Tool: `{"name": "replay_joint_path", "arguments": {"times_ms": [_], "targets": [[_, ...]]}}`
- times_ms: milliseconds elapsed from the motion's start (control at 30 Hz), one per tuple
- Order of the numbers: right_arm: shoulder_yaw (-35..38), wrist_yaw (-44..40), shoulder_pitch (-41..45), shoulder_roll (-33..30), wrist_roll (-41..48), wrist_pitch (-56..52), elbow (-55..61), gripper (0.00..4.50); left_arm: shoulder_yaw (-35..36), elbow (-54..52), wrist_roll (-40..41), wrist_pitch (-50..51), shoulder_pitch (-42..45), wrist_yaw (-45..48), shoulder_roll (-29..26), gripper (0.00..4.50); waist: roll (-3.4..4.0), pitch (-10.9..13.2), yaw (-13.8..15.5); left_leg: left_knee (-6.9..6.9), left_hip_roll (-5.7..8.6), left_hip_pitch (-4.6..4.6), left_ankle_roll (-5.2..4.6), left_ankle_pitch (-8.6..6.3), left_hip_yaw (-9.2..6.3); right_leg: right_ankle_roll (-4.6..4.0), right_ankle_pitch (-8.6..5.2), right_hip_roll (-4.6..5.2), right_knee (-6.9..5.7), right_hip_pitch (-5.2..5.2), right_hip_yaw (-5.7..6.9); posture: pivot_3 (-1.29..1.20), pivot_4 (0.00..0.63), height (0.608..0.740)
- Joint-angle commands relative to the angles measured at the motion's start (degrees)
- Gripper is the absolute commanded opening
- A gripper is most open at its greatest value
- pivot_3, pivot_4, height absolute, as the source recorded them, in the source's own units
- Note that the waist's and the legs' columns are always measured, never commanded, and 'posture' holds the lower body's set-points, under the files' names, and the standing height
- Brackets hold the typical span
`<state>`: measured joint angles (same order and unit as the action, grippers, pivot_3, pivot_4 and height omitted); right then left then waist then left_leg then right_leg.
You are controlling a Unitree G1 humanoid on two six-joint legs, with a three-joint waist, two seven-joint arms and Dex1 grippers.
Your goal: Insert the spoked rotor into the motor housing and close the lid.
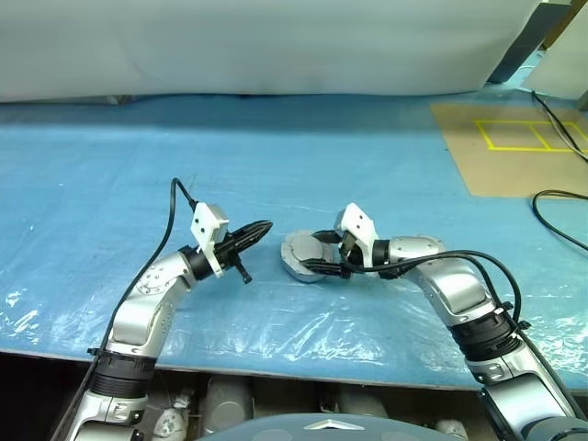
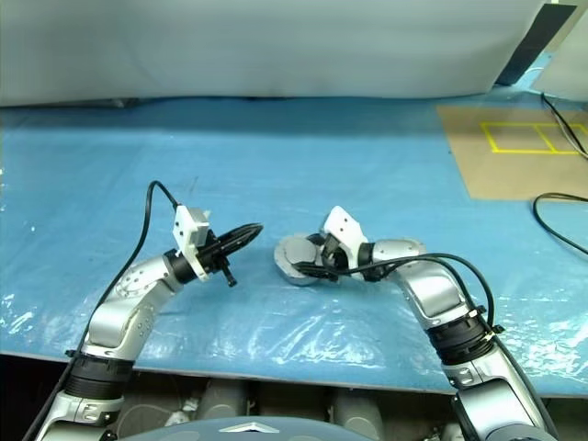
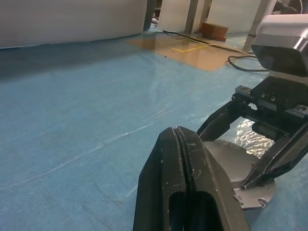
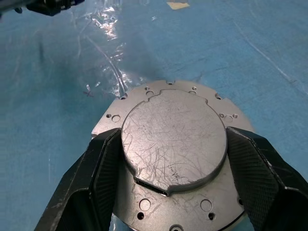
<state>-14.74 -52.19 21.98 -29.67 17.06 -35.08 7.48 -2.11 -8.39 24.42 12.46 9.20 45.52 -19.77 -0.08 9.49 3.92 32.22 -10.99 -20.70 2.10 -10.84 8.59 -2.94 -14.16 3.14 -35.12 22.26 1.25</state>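
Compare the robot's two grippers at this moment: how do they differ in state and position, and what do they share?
The left gripper is shut and holds nothing; the right gripper has its fingers spread around the lid and pressed against both sides of it. The left gripper hangs above the blue sheet, apart from the lid; the right sits at the lid. Both have two black fingers.

From my seat, the closed lid (image 4: 173,144) hides the motor housing's (image 4: 144,204) inside; its near rim runs off the right wrist view, and the right fingers (image 4: 98,175) touch it on both sides.
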Motion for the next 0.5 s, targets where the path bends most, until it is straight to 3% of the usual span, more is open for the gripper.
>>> {"name": "replay_joint_path", "arguments": {"times_ms": [33, 500], "targets": [[-1.77, -1.4, -0.43, -0.78, -0.85, 0.02, -0.78, 2.98, -0.6, -2.15, -0.07, -0.75, -0.07, -0.28, 0.5, 0.0, 0.0, 0.0, 0.0, 0.0, -0.01, -0.04, 0.0, 0.0, 0.0, 0.0, 0.0, 0.0, 0.02, 0.02, 0.01, 0.0, 0.15, 0.74], [-5.58, -2.63, -1.71, -2.63, -8.71, 9.51, -8.93, 2.98, -1.87, -1.7, -0.16, -0.95, 0.01, 0.34, 1.64, 0.0, -0.01, -0.01, 0.0, -0.01, -0.01, 0.04, -0.01, 0.0, 0.01, 0.0, 0.0, 0.0, 0.05, -0.06, 0.02, 0.0, 0.15, 0.74]]}}
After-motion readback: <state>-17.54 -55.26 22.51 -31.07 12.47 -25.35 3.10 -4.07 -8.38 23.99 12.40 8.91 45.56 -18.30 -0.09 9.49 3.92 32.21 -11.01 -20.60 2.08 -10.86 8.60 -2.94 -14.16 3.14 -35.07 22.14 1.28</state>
